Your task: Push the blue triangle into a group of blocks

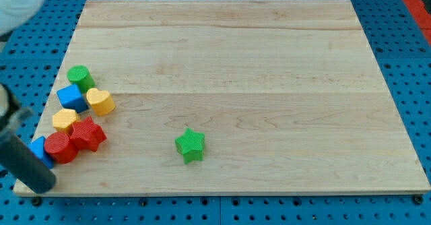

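Blue triangle (38, 149) at worktop (269, 63) lower-left edge, touching red cylinder (60, 147), half hidden behind my rod. My tip (42, 184) just below it. No claw, nothing held. Block seems light, rigid, slides easily; push flat side.

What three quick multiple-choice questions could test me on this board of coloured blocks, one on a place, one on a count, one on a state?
1. Where is the green star?
A. alone near the view's bottom centre
B. in the top right corner
C. stacked on a red block

2. How many yellow blocks are there?
A. none
B. two
C. five

3. Is the blue triangle apart from the other blocks?
A. yes, far off
B. no, it sits against the red cylinder
C. it is off the board

Answers: 1 A, it stands by itself; 2 B, a yellow heart and a second yellow block; 3 B, with my tip just below it.
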Controlling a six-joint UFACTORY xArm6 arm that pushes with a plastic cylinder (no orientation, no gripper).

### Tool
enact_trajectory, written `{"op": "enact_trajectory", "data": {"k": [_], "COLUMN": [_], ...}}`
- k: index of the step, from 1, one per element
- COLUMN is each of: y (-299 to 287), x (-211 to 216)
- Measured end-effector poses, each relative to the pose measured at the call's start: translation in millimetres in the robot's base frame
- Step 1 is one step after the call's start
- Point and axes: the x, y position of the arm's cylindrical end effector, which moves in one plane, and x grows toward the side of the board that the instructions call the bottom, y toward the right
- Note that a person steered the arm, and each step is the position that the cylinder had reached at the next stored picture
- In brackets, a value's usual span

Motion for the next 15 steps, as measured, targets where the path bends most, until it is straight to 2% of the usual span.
{"op": "enact_trajectory", "data": {"k": [2, 3, 4, 5, 6, 7, 8, 9, 10, 11, 14, 15], "y": [3, 3, 3, 32, 31, 21, 17, -13, -5, -49, -50, -34], "x": [-50, -60, -39, -13, -50, -66, -53, -35, -26, -14, -58, -75]}}
